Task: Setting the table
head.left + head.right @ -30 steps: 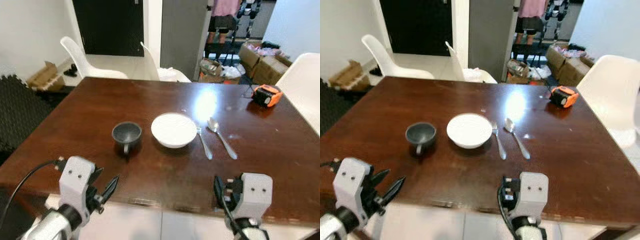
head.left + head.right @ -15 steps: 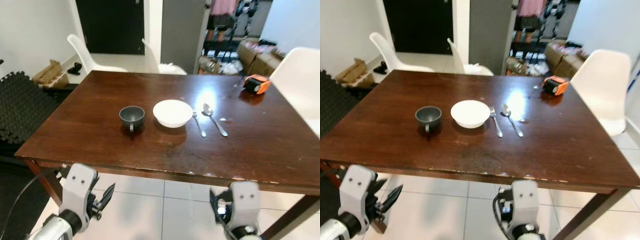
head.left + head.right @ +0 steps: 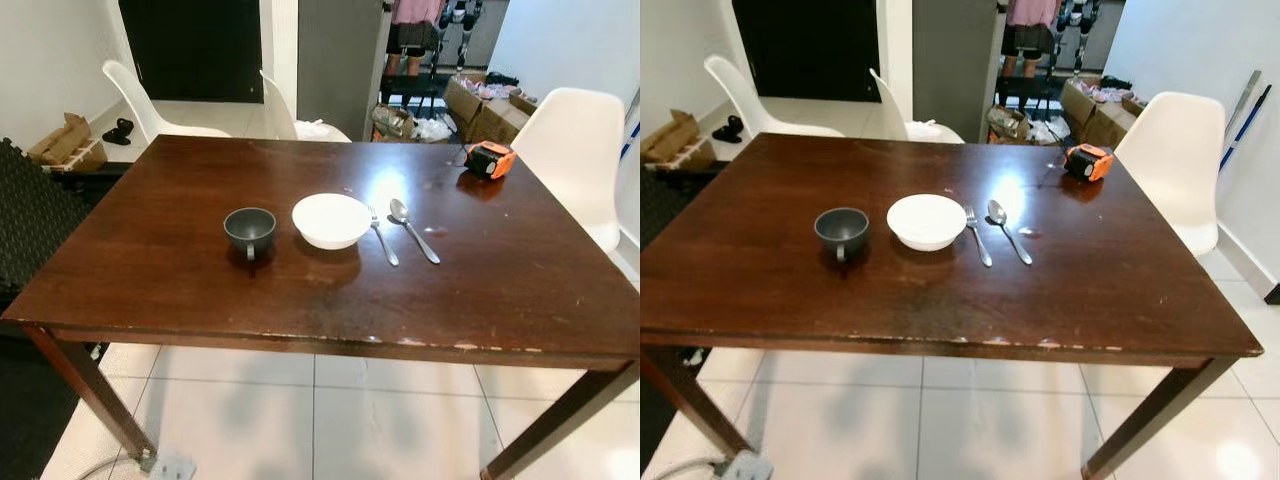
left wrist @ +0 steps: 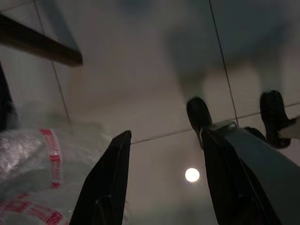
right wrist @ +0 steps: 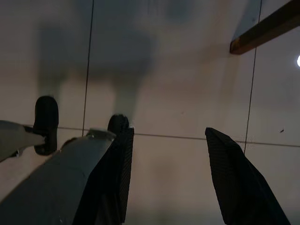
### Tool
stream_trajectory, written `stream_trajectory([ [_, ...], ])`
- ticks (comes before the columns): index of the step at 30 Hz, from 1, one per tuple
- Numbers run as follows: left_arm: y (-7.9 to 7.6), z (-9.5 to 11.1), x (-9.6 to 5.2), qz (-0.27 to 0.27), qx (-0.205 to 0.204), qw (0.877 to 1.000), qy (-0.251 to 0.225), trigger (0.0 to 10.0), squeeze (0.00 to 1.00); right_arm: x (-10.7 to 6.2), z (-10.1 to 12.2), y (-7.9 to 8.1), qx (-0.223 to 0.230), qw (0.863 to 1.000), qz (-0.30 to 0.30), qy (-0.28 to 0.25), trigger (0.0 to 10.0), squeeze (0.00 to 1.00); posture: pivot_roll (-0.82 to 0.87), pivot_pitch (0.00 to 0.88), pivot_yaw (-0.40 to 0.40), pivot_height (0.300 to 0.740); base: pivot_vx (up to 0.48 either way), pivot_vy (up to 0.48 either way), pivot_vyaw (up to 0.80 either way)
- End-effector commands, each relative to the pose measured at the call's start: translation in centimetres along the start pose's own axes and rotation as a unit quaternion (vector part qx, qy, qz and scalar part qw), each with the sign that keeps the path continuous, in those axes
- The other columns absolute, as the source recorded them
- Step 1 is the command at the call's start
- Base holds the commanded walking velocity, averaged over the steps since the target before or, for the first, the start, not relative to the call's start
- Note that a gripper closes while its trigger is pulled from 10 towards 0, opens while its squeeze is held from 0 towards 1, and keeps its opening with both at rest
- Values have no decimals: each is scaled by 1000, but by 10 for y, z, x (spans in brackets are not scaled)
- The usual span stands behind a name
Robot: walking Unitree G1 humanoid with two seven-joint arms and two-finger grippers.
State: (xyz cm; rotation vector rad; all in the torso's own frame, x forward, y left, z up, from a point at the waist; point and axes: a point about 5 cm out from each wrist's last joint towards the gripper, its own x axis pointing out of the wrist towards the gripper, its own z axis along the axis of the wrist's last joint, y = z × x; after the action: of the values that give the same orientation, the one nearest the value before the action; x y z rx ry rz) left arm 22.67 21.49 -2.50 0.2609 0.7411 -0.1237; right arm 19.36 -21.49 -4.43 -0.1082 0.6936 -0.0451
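Four pieces, cup, bowl, fork and spoon, sit aligned on the table, so with left claw and right claw hanging apart over the floor, I'd leave them untouched

From the head I get a stereo pair looking forward and down from standing height, set back from the near edge of the table. Both eyes cover the whole tabletop, the tiled floor beneath it and the white chairs behind. The right eye sits slightly to the side, so it takes in more of the far right chair.

Each wrist camera points straight down along its own fingers at the floor, close and dim. The left gripper and right gripper frame pale tiles with fingers parted.
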Motion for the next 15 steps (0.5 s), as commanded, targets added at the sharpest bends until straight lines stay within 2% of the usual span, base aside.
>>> stream_trajectory([
  [1, 0, -37, -4, 15, -23, 998, 53, 10000, 0, -5, -27, -1, 6, 999, 4, 45, 10000, 0, -3, 156, 58, 740, 0, 0, -756],
  [3, -1, -48, -6, 14, -19, 997, 69, 10000, 0, -6, -36, -2, 9, 998, 4, 63, 10000, 0, -5, 155, 56, 740, 0, 0, -756],
  [5, -3, -50, -6, 11, -15, 998, 67, 10000, 0, -6, -42, -3, 9, 997, 0, 77, 10000, 0, -3, 156, 53, 740, 0, 0, -756],
  [9, -6, -49, -5, 10, -11, 998, 60, 10000, 0, -11, -59, -3, -20, 993, 4, 120, 10000, 0, -1, 151, 49, 740, 0, 0, -756],
  [15, -8, -57, -3, 13, 3, 998, 61, 10000, 0, -13, -70, -3, -37, 990, 8, 134, 10000, 0, 7, 151, 41, 740, 0, 0, -751],
])
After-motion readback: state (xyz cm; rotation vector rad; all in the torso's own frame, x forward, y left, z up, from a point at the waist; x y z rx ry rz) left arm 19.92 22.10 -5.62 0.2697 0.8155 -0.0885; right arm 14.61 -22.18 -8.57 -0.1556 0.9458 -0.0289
